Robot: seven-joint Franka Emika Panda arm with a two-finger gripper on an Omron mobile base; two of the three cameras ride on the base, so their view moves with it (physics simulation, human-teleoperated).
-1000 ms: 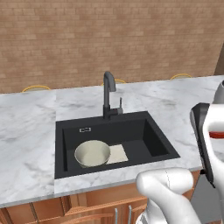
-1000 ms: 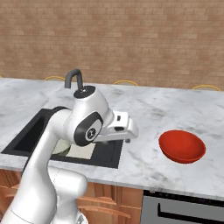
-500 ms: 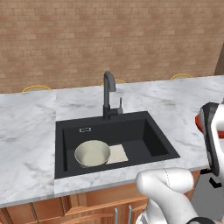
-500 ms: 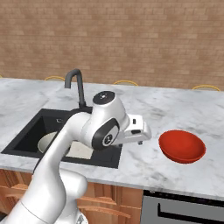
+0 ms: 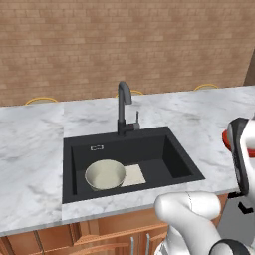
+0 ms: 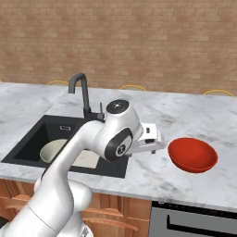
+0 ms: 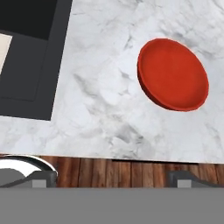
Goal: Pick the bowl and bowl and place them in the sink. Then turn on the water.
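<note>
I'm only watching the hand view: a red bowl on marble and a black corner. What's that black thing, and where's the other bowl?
Observer: That black corner is the sink. The cream bowl already sits inside it, at the left of the basin.
Operator: Is water running yet?
Observer: No stream falls from the faucet; the basin looks dry.
Operator: How close is the hand to the red bowl?
Observer: In the right base view the gripper hangs beside the red bowl, a little above the counter, not touching it.
Operator: Open or shut?
Observer: In the hand view the fingertips stand wide apart, so open.
</note>
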